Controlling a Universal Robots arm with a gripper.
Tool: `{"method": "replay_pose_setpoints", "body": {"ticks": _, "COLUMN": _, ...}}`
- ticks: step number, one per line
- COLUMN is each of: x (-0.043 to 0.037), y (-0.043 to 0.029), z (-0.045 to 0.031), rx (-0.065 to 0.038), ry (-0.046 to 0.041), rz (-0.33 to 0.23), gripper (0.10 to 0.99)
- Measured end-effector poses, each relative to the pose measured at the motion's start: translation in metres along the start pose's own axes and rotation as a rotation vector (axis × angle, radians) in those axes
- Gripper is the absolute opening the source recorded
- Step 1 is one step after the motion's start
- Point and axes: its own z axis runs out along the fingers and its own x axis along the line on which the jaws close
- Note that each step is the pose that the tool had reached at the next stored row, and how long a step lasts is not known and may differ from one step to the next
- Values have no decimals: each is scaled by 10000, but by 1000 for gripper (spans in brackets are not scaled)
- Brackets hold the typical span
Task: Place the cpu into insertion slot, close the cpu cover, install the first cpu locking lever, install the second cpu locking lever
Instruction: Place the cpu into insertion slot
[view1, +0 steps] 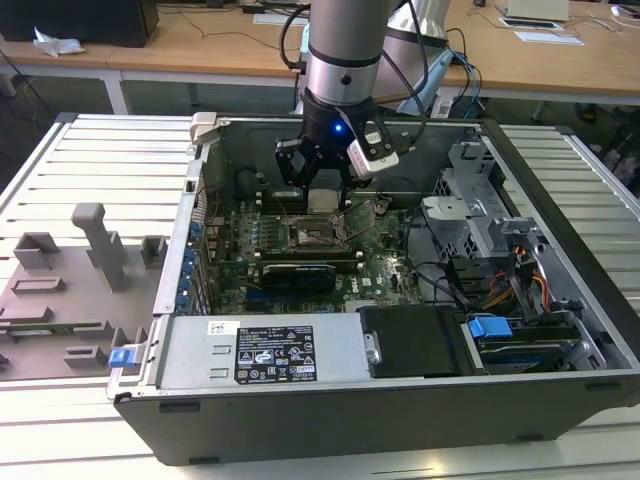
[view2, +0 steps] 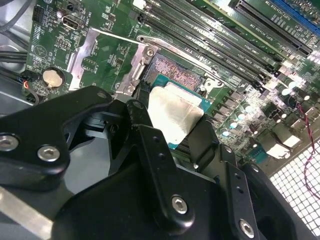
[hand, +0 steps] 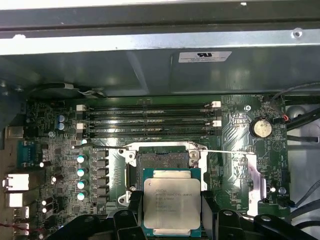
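The exterior view looks down from high and well back over the open case (view1: 300, 410), slot (view1: 318, 236) near its middle. Both wrist views sit close over the slot (hand: 164, 159), sharing it and the cpu (hand: 171, 202); the second wrist view looks slantwise.

You're looking at a black tool (view1: 322, 185) and a chip (hand: 171, 205) with a dull silver-grey top and a teal-green edge. The board (hand: 235, 125) is green with little teal-topped capacitors (hand: 80, 172). Its long memory slots (hand: 150, 122) are black, the socket (hand: 164, 159) is dark and the cover (hand: 252, 175) is shiny silver. The case (view1: 400, 410) is dark grey, and your desk (view1: 90, 160) is pale grey with ribbed stripes.
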Motion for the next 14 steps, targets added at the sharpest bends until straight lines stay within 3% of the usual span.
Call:
{"method": "replay_pose_setpoints", "body": {"ticks": 4, "x": 0, "y": 0, "z": 1, "rx": 19, "ry": -13, "rz": 221, "gripper": 545}}
{"method": "replay_pose_setpoints", "body": {"ticks": 14, "x": 0, "y": 0, "z": 3, "rx": -7, "ry": -126, "rz": 2162, "gripper": 545}}
